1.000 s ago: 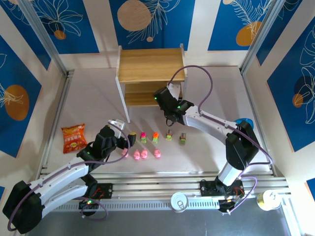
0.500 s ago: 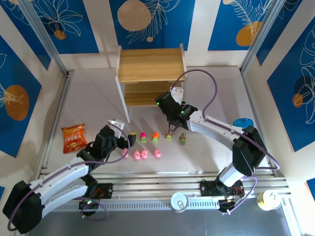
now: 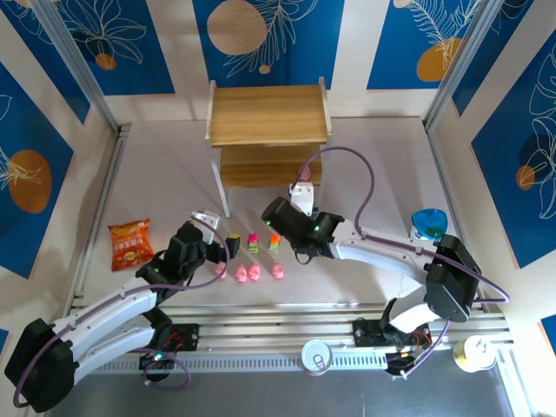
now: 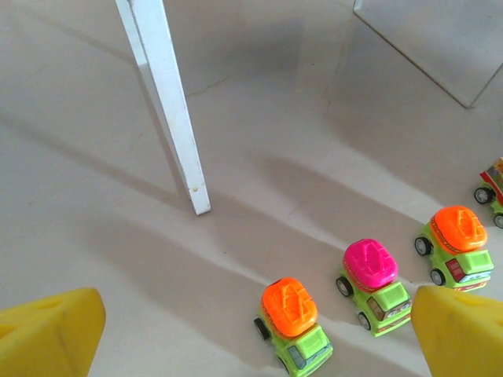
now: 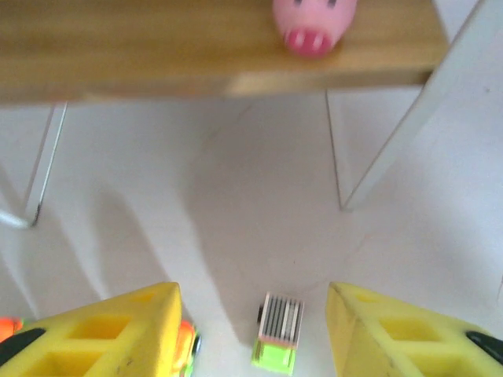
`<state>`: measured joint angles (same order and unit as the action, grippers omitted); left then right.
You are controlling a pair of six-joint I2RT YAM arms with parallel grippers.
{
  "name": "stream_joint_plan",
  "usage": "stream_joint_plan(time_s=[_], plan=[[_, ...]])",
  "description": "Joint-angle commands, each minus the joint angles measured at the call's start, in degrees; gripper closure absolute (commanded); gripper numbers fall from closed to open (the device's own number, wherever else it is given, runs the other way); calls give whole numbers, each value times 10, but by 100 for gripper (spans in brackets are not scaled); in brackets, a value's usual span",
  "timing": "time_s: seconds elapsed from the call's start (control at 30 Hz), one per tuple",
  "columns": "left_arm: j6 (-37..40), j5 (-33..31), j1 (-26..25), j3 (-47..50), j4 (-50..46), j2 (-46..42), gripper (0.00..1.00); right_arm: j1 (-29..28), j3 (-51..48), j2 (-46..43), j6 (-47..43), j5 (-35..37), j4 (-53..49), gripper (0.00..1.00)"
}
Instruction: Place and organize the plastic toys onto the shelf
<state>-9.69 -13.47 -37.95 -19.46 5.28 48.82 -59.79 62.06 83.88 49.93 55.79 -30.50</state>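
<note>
Currently the shelf holds one pink figure, lower board.

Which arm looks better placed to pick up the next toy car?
Probably the right: a green car lies centred between the right gripper's open fingers, with the shelf ahead. The left gripper's cars sit off-centre.

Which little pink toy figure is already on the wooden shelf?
The rounded pink figure on the shelf's lower board; the other four lie on the table.
</note>
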Motion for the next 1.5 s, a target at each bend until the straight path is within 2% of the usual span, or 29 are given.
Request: stream_joint_plan(time_s=[0.0,0.2,0.5,0.63,0.8,1.2,1.47], plan=[[17,15,-14,-15,19,-4,0,-44,-11,-16,61,28,-49,48],[25,17,-39,-24,12,12,0,-131,-8,-1,143,33,-126,48],[-7,-74,-116,-13,-49,-41,0,-202,-18,45,238,15,-151,48],[-38,-96,-134,2,-83,-81,0,-208,-33,62,238,-6,-114,48],[-42,-110,-142,15,-94,-127,0,-210,-50,82,245,-17,-88,48],[-47,-124,-142,7,-93,-102,0,-198,-98,120,200,-51,30,48],[-46,-126,-141,7,-92,-105,0,-181,-109,130,181,-59,61,48]])
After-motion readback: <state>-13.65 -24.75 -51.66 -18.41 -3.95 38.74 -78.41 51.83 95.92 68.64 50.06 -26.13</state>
